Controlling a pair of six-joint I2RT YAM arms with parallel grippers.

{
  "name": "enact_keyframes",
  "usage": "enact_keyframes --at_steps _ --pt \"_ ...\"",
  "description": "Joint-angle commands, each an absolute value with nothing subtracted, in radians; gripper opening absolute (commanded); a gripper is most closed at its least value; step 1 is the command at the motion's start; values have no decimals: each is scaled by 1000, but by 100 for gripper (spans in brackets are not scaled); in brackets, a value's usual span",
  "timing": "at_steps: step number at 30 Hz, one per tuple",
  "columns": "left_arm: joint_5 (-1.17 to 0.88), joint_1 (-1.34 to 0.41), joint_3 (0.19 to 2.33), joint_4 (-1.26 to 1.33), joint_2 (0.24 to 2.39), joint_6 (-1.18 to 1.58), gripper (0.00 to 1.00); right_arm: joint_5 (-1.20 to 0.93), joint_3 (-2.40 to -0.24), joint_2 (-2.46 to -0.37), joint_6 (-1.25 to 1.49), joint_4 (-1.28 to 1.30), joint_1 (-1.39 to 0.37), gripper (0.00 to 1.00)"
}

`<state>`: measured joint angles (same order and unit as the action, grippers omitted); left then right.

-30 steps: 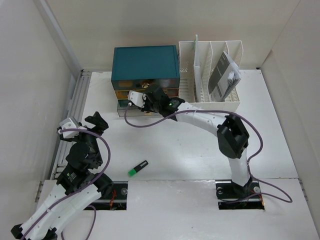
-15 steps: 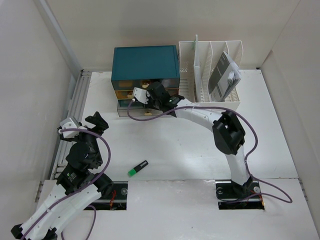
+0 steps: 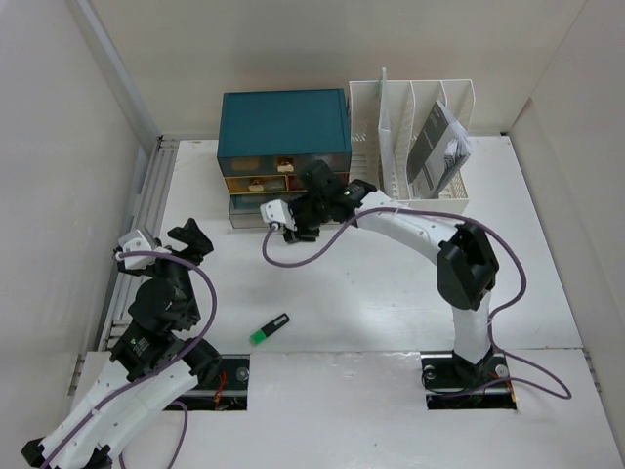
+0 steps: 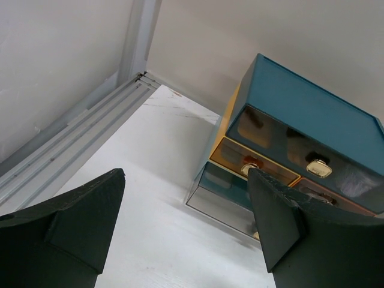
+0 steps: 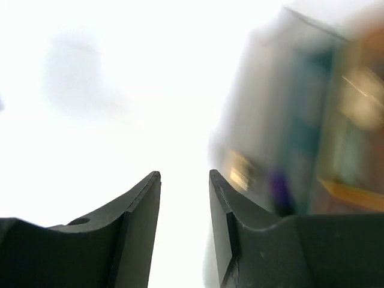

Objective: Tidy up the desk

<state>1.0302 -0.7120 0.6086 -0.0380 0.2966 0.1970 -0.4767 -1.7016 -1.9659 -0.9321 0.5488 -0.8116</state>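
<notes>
This looks like a robot lab cell dressed as an office. Plain white panels wall in a white desk. A left arm and right arm are bolted along the frame's bottom edge. A teal drawer box and file rack stand at upper centre.

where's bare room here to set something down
Widest free patch: right side of the desk, from the file rack forward, past the right arm. Also between the green marker and that arm. Crowded in front of the drawer box, around the right gripper.
</notes>
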Motion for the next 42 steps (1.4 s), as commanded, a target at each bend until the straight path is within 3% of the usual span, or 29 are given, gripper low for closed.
enact_keyframes --at_steps 1,5,10,20,42 --pt "1011 -716 595 5 279 173 81 -897 -1677 -2003 -1132 776 -840 43" --pt "1011 -716 595 14 270 164 81 -910 -1666 -2066 -1132 767 -919 43" --pt "1002 -716 595 23 270 164 81 -766 -1600 -2053 -1014 616 -1032 43" --pt "983 -716 586 23 252 164 81 -594 -1528 -2063 -844 457 -1111 45" --pt "868 -716 554 86 175 103 79 -629 -1626 -2088 -821 563 -1172 45"
